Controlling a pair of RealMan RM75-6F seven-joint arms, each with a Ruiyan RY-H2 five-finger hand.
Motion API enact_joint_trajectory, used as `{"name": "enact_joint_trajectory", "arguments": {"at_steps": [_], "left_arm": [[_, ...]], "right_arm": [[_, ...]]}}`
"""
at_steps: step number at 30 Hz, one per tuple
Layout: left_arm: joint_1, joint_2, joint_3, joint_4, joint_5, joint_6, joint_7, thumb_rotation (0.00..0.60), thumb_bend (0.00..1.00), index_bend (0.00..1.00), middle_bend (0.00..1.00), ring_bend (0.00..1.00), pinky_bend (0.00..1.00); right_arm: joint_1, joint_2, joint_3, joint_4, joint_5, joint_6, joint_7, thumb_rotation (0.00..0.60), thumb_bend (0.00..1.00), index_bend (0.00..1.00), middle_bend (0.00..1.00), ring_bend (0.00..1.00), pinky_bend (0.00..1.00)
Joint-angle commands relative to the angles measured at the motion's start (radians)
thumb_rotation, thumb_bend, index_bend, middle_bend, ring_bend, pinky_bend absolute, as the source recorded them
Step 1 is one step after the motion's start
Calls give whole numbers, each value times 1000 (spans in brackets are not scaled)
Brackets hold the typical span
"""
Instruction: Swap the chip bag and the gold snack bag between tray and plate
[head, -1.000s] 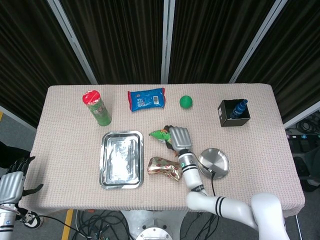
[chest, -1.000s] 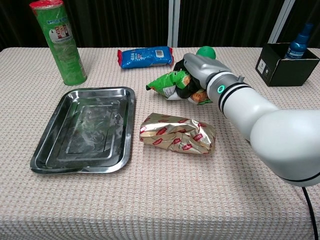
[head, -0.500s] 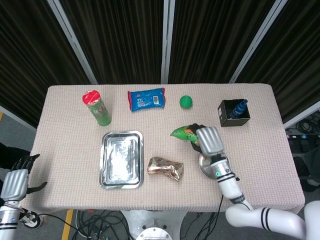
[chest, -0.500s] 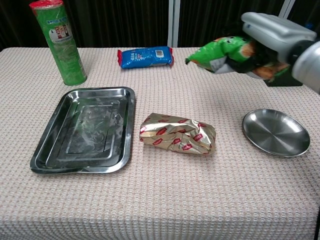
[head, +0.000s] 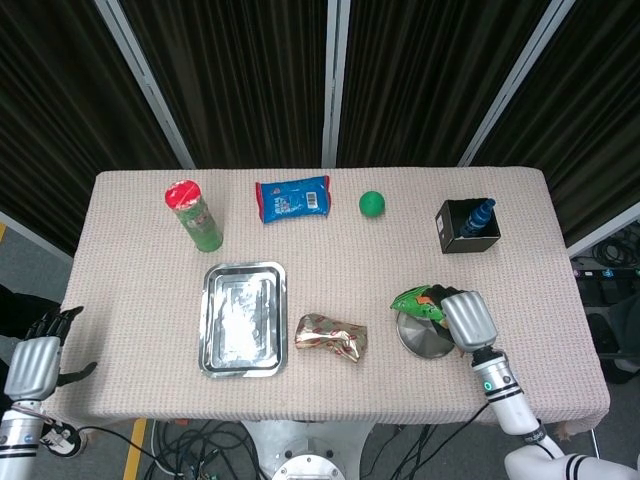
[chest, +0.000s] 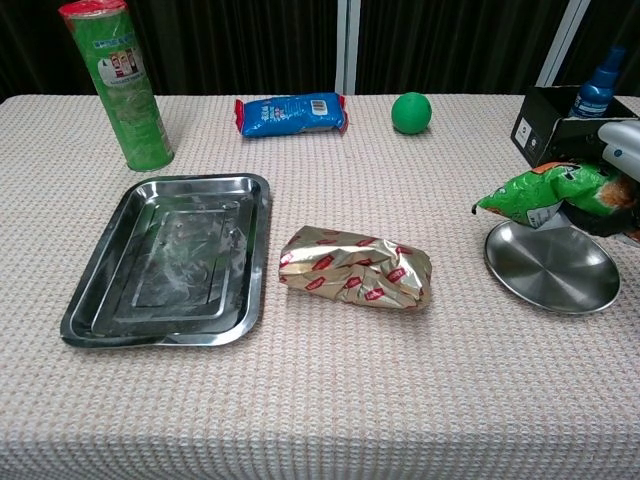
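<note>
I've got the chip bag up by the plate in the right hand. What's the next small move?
Probably lower the chip bag onto the plate and let go. The right hand holds it just above the plate's far rim, the plate is bare, and the gold snack bag lies on the cloth beside the tray.

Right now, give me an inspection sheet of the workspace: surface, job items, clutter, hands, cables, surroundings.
Surface: table with beige woven cloth.
Job items: chip bag held over the plate, not yet released; gold snack bag on the cloth between tray and plate; tray holds nothing.
Clutter: green can, blue packet, green ball, black box with a blue bottle.
Hands: right hand grips the chip bag; left hand off the table, holding nothing, fingers apart.
Cables: bundle on the floor.
Surroundings: dark curtains.
</note>
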Motion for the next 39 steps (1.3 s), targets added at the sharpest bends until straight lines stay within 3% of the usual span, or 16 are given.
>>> {"name": "enact_joint_trajectory", "arguments": {"at_steps": [1,8,11,12,14,16,22,29,32,39], "left_arm": [[1,-7,-1,9,1,3,-5,600,121,148,181,82,172],[-1,-39,3,69,11,6,-27,600,121,157,182,83,172],[-1,-42,0,78,9,8,-32,600,121,158,183,83,172],[-1,-41,-1,78,9,9,-33,600,121,159,183,83,172],[-1,-41,-2,77,9,12,-35,600,121,160,183,83,172],[-1,-40,-2,74,11,12,-36,600,120,161,182,83,172],[-10,-22,0,39,29,18,-35,600,120,161,182,83,169],[-61,16,-1,-52,89,6,-13,600,122,161,182,83,166],[-108,29,10,-102,146,-21,3,600,121,161,181,83,165],[-261,-3,18,-196,297,-117,55,600,121,149,165,72,165]], "right_arm": [[-13,-57,2,90,-51,27,21,600,382,472,506,478,634],[-15,-137,18,203,-81,27,70,600,271,389,426,354,492],[-14,-146,19,223,-83,6,92,600,204,296,314,182,309],[-13,-146,19,224,-83,0,99,600,167,232,236,86,205],[-12,-137,18,219,-85,-17,112,600,109,120,133,8,86],[-11,-118,14,198,-86,-33,124,600,34,19,63,0,13],[-26,14,-5,36,-125,-19,191,600,0,0,10,0,0],[-71,286,0,-268,-135,44,284,600,0,0,0,0,0],[-95,347,31,-310,-122,97,328,600,0,0,0,0,0],[-126,400,126,-286,-41,155,454,600,0,0,0,0,0]]}}
